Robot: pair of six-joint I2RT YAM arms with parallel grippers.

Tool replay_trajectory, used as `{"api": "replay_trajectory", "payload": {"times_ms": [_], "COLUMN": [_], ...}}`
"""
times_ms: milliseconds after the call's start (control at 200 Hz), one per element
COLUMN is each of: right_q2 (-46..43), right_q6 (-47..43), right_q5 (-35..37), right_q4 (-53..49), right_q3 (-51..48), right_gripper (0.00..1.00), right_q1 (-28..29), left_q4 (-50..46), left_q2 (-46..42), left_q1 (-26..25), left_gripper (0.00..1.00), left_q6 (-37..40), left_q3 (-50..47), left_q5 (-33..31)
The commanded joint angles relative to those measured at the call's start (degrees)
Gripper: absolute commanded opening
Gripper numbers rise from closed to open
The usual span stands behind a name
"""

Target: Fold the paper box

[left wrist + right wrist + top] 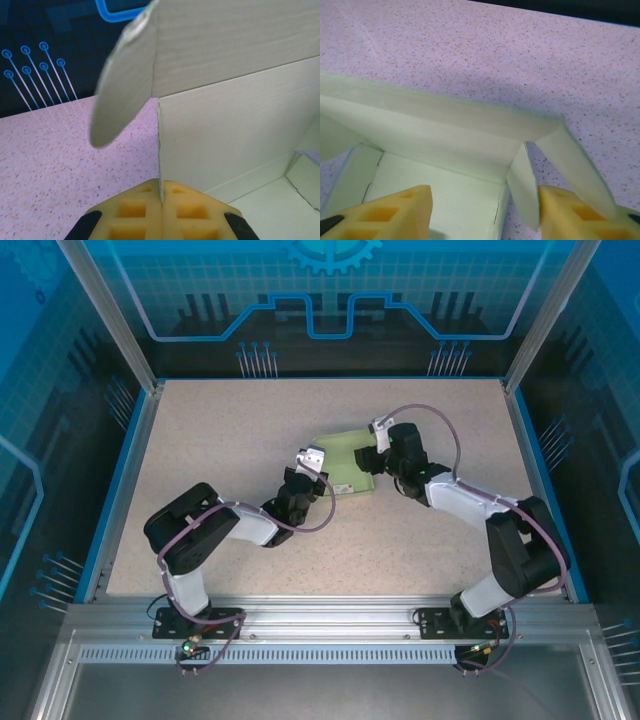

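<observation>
Looking down from above, the pale mint-green thin-card paper box [342, 455] lies half-assembled on the speckled beige table [220, 430], between the two arms. The black left gripper [322, 476] reaches in at the box's left edge and the black right gripper [368, 462] sits at its right edge, so the card is flanked on both sides. From this height I cannot tell how either pair of jaws stands.

Close in at the left wrist, the left gripper [161, 200] has its yellow gridded pads [130, 210] pressed together on the thin upright edge of a box wall, pinching the card. The paper box [230, 130] rises straight above the pads, and its floor stretches off to the right of that wall. A rounded flap [125, 90] curves out leftward from the top of the box, over the table [50, 160]. Behind the box stands a dark blue panel with pale circuit lines [35, 65].

At the right wrist, the right gripper [480, 220] holds its jaws spread wide with nothing pinched. One of its yellow pads [395, 212] hangs over the box's floor, the other just outside the box's right corner. The paper box [445, 140] lies open below, its far wall raised. A narrow side flap [522, 185] stands between the pads, close beside the right-hand one; whether they touch I cannot tell. An outer strip of card [575, 160] angles away from that corner. Bare table [520, 50] lies beyond the box.
</observation>
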Motion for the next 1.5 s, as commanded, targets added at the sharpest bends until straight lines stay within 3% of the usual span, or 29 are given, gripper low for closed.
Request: {"api": "replay_trajectory", "payload": {"times_ms": [0,295,605,765,996,1156,1496], "right_q2": [-3.0,-3.1,3.3,6.9,11.1,11.8,12.1], "right_q6": [-5.0,-11.3,-19.8,-23.2,-25.3,-26.0,-26.5], "right_q5": [-4.4,-11.2,-19.3,-22.2,-22.4,-21.1,-20.0], "right_q4": [-7.2,-16.5,-21.5,-23.7,-26.0,-26.4,-26.3], "right_q3": [1.7,6.2,13.5,17.2,21.0,21.1,20.1], "right_gripper": [0.64,0.71,0.68,0.59,0.28,0.22,0.2], "right_q1": [-1.8,-9.3,-12.6,-12.6,-12.0,-11.6,-11.8], "left_q4": [5.4,4.3,2.6,2.3,1.9,1.8,1.8], "left_q2": [1.0,0.9,0.7,0.5,0.1,-0.1,-0.3], "left_q1": [0.6,0.9,1.2,1.3,1.6,1.7,1.7], "left_gripper": [0.0,0.0,0.0,0.0,0.0,0.0,0.0], "left_q6": [3.8,3.4,2.0,1.6,1.5,1.5,1.2], "left_q3": [-0.7,-0.9,-0.9,-0.8,-0.9,-0.9,-1.1], "left_q5": [3.2,5.2,6.5,6.7,6.7,6.7,6.7]}}
